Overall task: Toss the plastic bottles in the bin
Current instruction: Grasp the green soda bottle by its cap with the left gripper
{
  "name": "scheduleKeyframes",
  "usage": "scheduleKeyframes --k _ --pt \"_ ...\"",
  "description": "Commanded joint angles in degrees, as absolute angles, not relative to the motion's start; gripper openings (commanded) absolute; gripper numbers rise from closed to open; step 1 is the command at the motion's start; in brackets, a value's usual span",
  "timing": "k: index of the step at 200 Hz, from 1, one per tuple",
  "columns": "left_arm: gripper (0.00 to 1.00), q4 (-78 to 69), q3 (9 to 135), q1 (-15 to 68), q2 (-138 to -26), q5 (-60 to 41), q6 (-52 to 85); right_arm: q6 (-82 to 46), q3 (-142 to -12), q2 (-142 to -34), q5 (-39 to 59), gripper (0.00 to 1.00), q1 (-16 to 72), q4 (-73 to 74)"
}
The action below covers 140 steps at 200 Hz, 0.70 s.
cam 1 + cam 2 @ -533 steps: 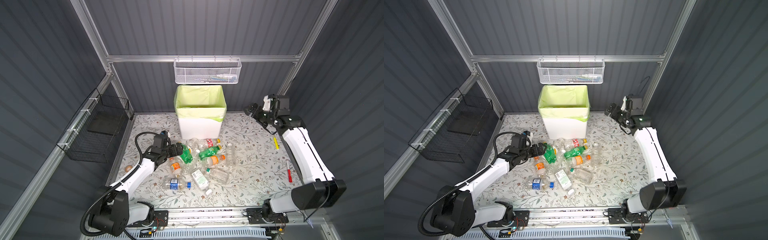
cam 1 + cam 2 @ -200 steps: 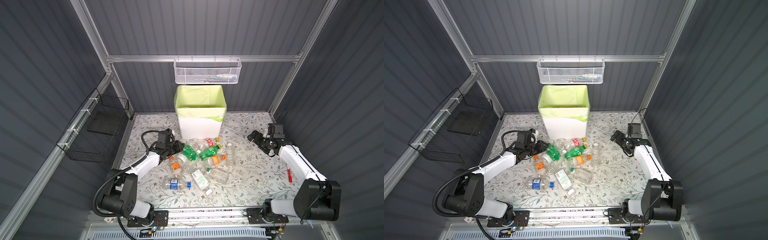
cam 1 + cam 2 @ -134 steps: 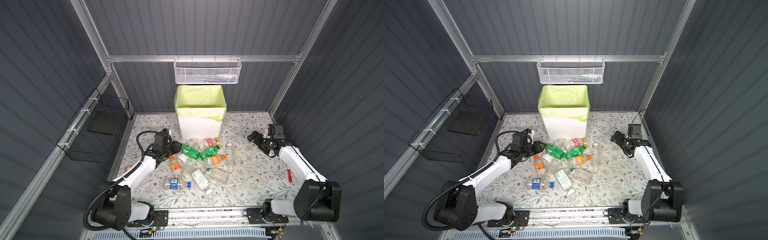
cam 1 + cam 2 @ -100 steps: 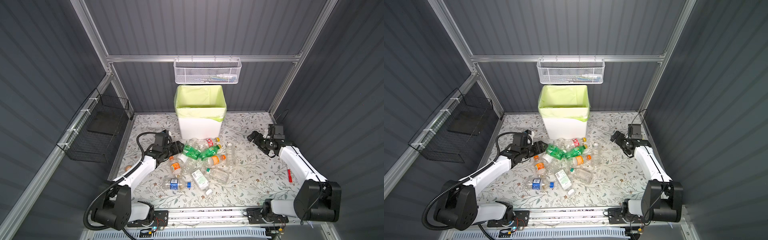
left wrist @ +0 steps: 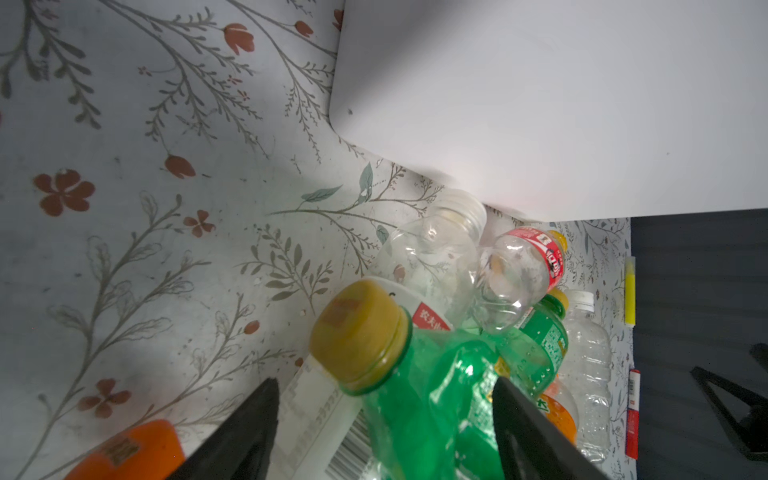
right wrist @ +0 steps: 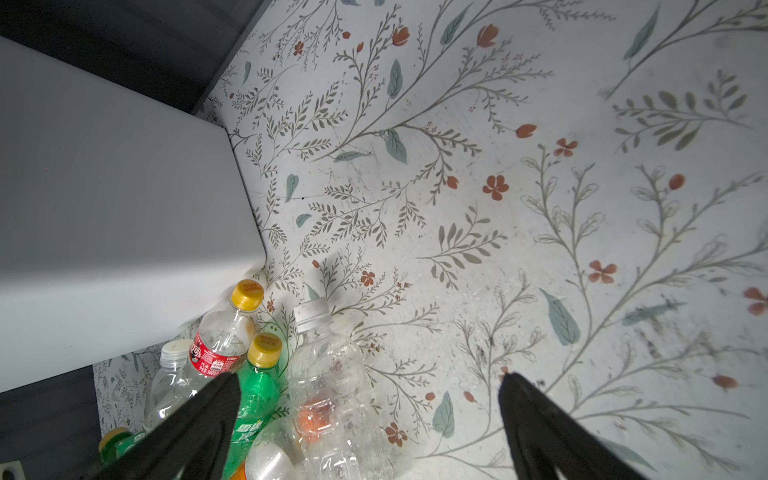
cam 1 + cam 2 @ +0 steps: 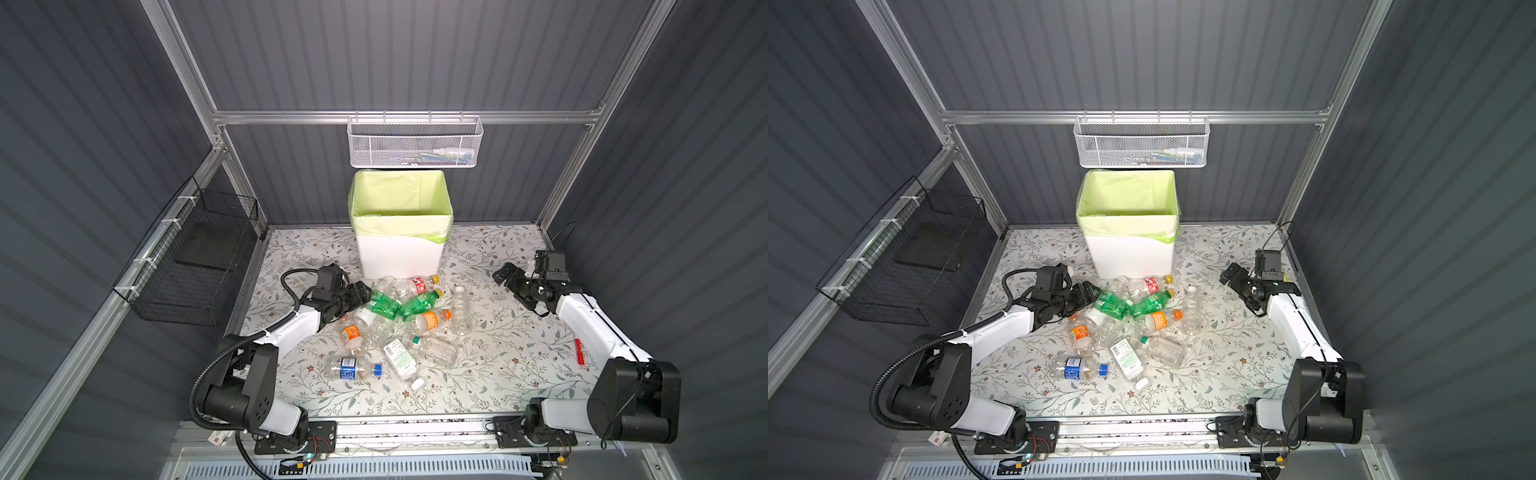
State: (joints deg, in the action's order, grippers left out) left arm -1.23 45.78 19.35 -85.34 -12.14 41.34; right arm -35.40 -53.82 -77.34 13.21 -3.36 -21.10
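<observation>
Room: I'm looking into a cell of dark grey ribbed walls (image 7: 415,62) on an aluminium frame (image 7: 407,117). It is closed on three sides, which I take to keep loose bottles in.
Desk: the desk (image 7: 511,374) wears a flat, scuffed floral-print sheet and lies bare well to the right of the bin. I expect round bottles to roll on it.
Bin: the bin (image 7: 399,259) stands at the back middle with its mouth open upward and a pale green liner folded over the rim. No bottle shows in the part of its inside I can see. I reckon either arm can reach it there.
Baskets: a black wire basket (image 7: 187,266) hangs far left of the bin and a white mesh basket (image 7: 415,145) hangs above it. Neither is my target.
Plastic bottles: the plastic bottles (image 7: 407,328) lie heaped on the desk just in front of the bin, several resting on one another.
Left claw: the left claw (image 7: 360,293) sits low at the heap's left edge. Its fingers are parted wide to either side of a green bottle (image 5: 419,399) near the yellow cap (image 5: 357,328), not pinching. I judge it is lined up for a grasp.
Right claw: the right claw (image 7: 509,280) hovers to the right of the bin, spread fully and holding nothing. It faces a clear white-capped bottle (image 6: 328,374).
Small item: a red marker (image 7: 577,351) lies far to the right front of the bin. It is no bottle, so I leave it.
</observation>
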Motion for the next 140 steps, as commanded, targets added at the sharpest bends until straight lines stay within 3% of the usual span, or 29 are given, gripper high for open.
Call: scheduleKeyframes --k 1,67,140 --pt "0.78 -6.58 46.05 19.34 -87.24 -12.14 43.46 -36.17 -52.67 -78.63 14.4 0.99 -3.52 -19.64" --pt "0.46 -11.24 46.5 19.34 -91.36 -13.33 44.87 -36.21 -53.34 -80.39 15.24 0.99 -3.47 -19.02" --pt "0.25 -11.45 47.52 19.34 -91.58 -13.43 44.47 -36.56 -53.35 -81.56 15.83 0.98 -3.51 -18.45"
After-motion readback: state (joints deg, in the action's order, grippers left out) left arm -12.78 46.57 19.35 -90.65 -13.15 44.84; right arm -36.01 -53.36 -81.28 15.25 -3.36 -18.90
